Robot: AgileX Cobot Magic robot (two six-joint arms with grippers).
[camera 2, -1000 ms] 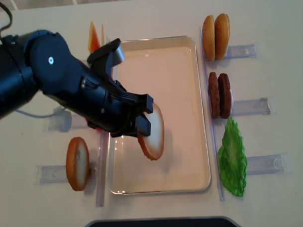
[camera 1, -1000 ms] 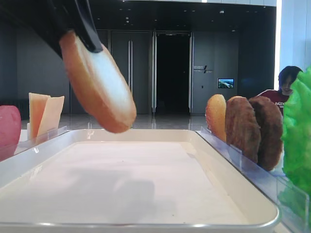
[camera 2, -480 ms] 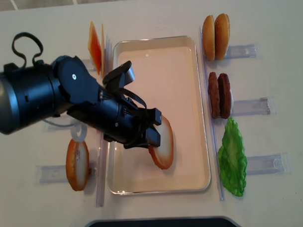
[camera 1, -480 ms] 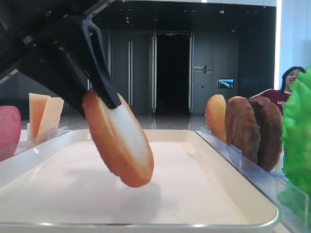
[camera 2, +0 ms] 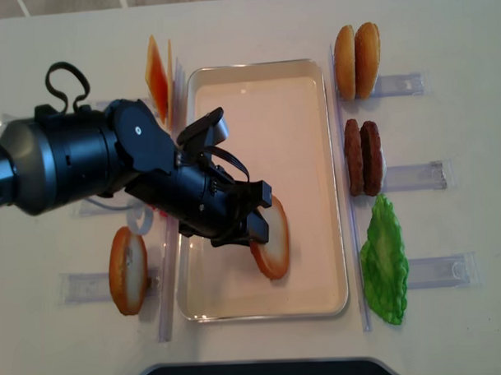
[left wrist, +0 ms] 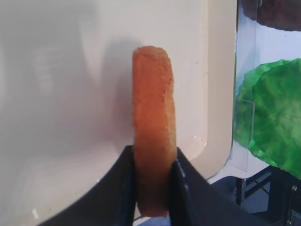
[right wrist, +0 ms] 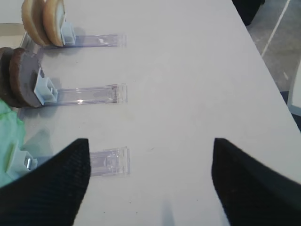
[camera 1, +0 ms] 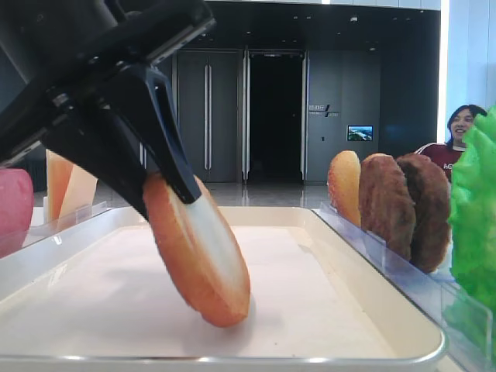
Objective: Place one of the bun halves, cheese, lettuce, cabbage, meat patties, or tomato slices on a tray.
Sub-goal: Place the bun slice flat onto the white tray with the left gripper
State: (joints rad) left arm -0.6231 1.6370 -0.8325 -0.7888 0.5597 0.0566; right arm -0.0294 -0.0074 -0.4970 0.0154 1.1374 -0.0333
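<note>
Exterior high: I see the left claw (camera 1: 174, 182) clenched on a bun half (camera 1: 199, 252), gripping its upper edge. Bun hangs tilted below the claw, its lower edge touching the tray (camera 1: 325, 232) floor. Left wrist view: fingers (left wrist: 123, 169) pinch the bun's two faces, bun edge-on over the tray's near-right corner area. Realsense top view: bun (camera 2: 271, 246) sits inside the tray, right of claw. Right claw (right wrist: 150, 183) spread wide over the bare surface (right wrist: 188, 70), holding nothing.

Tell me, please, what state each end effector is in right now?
Left end effector: shut on the bun half, over the tray.
Right end effector: open, holding nothing.
</note>
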